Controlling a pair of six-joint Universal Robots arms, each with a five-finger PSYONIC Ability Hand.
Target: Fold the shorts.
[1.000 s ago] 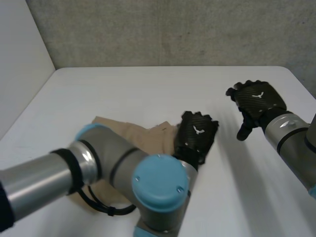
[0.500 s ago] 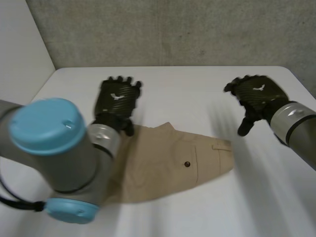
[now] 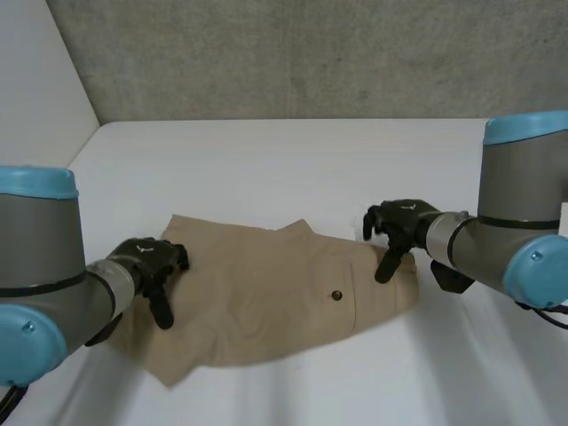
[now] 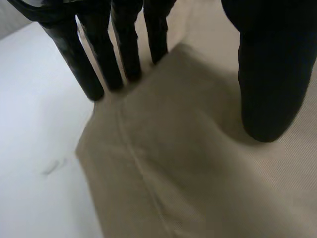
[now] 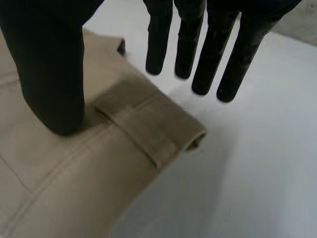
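Fingers (image 4: pixel 94 64) on the left hand (image 3: pixel 149 264) were straight and spread away from the thumb, not gripping anything. Same deal on the right hand (image 3: pixel 399 228): fingers (image 5: pixel 233 54) straight, well apart from its thumb, nothing pinched.

Biggest thing first: the white table (image 3: pixel 293 169) sat under both sets of fingertips. Tan shorts (image 3: pixel 266 293) lay flat on it, stretched out between the two hands.

Left fingertips sat right at one edge of the shorts, about where cloth meets table, and the left thumb (image 4: pixel 270 74) rested on the cloth just beside them. Right fingertips hung over bare table just past the waistband corner (couldn't tell if they touched it), while the right thumb (image 5: pixel 52 74) pressed on the waistband. A belt loop (image 5: pixel 141 131) lay between that thumb and the fingers, right at the cloth's edge. A small dark button (image 3: pixel 336 295) sat on the shorts near the right thumb.
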